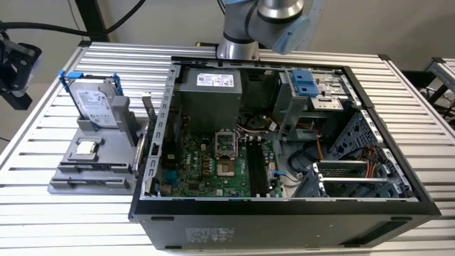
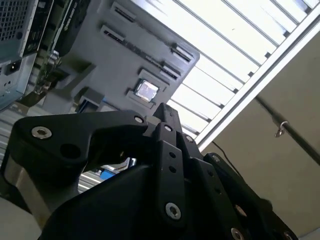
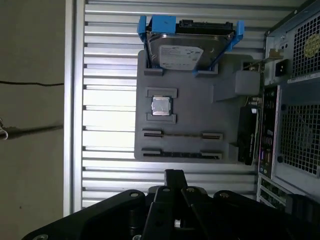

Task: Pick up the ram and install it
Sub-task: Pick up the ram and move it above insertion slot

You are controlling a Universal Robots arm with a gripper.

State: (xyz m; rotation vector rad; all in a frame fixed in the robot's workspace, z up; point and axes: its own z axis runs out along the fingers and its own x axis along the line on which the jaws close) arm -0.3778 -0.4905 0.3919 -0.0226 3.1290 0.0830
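The ram (image 3: 248, 134) looks like a dark narrow stick set in the narrow slots at the near end of the grey holder (image 3: 190, 115). In the exterior view the ram (image 1: 139, 151) shows as a thin strip in the slots at the holder's near end. My gripper (image 3: 174, 174) is high above the slatted table, well short of the holder and apart from the ram. Its black fingers meet at one tip, shut on nothing. In the second wrist view the gripper (image 2: 163, 111) points toward the holder (image 2: 100, 60).
A silver hard drive in a blue frame (image 1: 92, 101) stands at the holder's far end, with a small square processor chip (image 1: 87, 148) in front of it. The open computer case (image 1: 284, 160) shows its green motherboard (image 1: 213, 165). The arm (image 1: 270, 21) rises behind the case.
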